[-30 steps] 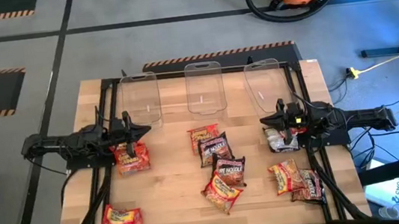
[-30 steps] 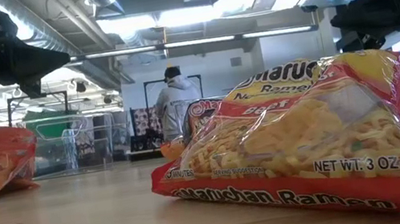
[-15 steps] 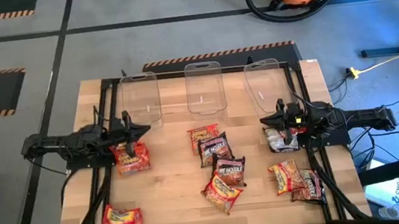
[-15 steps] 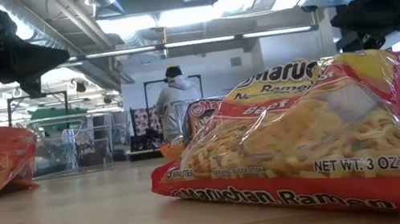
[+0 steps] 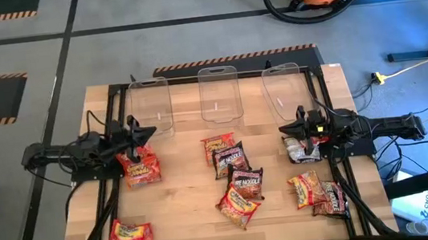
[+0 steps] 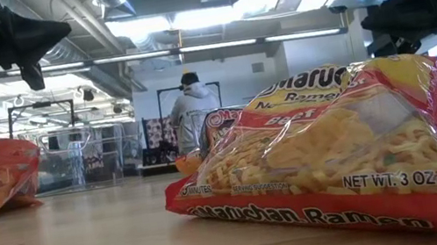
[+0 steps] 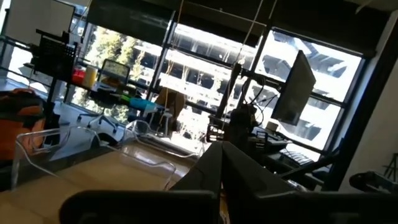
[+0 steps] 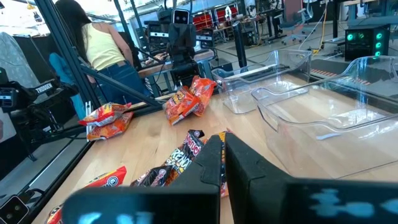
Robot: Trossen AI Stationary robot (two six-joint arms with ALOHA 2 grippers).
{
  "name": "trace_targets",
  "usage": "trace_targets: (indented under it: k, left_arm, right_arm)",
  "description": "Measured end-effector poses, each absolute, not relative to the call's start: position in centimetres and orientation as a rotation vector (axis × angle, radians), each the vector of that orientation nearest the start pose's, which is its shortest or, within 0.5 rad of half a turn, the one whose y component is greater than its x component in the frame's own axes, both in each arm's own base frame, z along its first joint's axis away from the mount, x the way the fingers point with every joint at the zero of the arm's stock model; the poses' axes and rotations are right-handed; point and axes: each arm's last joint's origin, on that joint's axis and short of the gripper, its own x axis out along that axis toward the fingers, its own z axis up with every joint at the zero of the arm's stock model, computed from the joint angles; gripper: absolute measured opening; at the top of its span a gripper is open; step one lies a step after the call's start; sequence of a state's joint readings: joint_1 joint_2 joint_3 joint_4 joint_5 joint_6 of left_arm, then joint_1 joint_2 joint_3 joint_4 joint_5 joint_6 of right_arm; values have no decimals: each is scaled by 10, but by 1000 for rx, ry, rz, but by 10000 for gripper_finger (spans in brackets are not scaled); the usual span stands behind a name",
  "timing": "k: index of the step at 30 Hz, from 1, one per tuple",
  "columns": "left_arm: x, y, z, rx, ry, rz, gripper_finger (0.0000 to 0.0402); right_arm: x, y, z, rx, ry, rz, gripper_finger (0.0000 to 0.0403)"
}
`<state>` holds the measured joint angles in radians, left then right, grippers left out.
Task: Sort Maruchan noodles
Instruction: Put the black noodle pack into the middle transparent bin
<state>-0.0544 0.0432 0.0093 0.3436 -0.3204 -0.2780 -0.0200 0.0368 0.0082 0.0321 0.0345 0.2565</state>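
Pressed together and holding nothing, your left gripper point(image 5: 149, 131) points toward the table's centre, above the far edge of a red packet point(image 5: 142, 167); your right gripper point(image 5: 284, 130) is likewise closed, hovering by a silvery packet point(image 5: 305, 151) that its arm partly covers. Both arms stretch in level from the table's sides. Three clear bins point(image 5: 219, 93) line the far edge of the table point(image 5: 192, 211), and you can see no packet in any of them. The Maruchan noodles point(image 5: 238, 188) lie loose across the wood: a cluster mid-table, a pair near the right front, one packet point(image 5: 128, 239) at the left front. From the low view, one beef packet point(image 6: 330, 153) fills most of the frame, hiding some of the rest.
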Motion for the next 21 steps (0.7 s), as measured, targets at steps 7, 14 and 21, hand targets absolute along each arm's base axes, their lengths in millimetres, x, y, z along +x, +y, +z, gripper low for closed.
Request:
trace_targets:
  k: [7,14,21]
  left_arm:
    - [103,2,205,-312,-417,160,2]
    - [125,0,217,-268,-359,129,2]
    - [164,-3,233,-187,-225,148,2]
  right_arm:
    - [99,-4,176,230,-113,-76,1]
    - [99,-8,189,258,-266,-216,1]
    - [109,-11,183,256,-194,-301,1]
